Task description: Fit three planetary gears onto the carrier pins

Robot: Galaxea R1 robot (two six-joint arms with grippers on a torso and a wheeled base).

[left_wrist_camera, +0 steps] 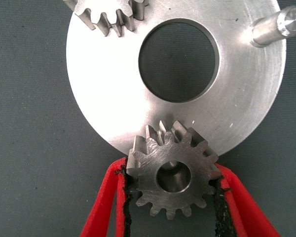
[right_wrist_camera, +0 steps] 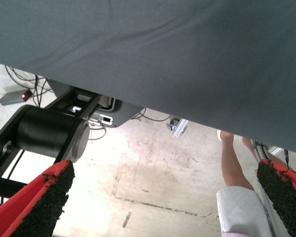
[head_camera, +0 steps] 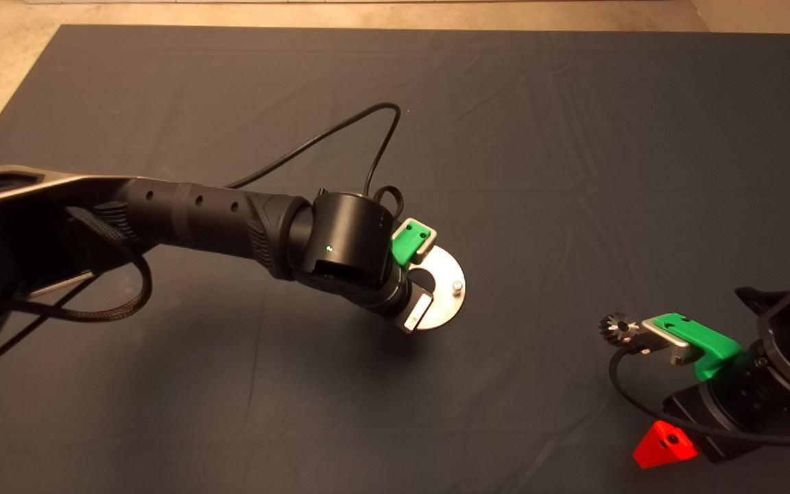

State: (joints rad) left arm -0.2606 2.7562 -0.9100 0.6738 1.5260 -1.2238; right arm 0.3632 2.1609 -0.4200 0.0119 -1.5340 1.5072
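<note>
My left gripper (left_wrist_camera: 171, 170) hangs over the shiny ring-shaped disc (head_camera: 447, 305), shut on a planetary gear (left_wrist_camera: 173, 178) at the disc's rim. Metal glints inside that gear's bore. A second gear (left_wrist_camera: 113, 16) sits on the disc (left_wrist_camera: 108, 89) further round. One bare carrier pin (left_wrist_camera: 275, 27) stands upright; in the head view this pin (head_camera: 457, 285) shows beside the centre hole. A third gear (head_camera: 616, 328) lies on the mat just off the tip of my right gripper (head_camera: 645, 391), which rests open and empty at the lower right.
The left arm's black cable (head_camera: 340, 137) loops over the mat behind the disc. Past the mat's edge, the right wrist view shows the floor, a black robot base (right_wrist_camera: 49, 133) and a person's leg (right_wrist_camera: 234, 168).
</note>
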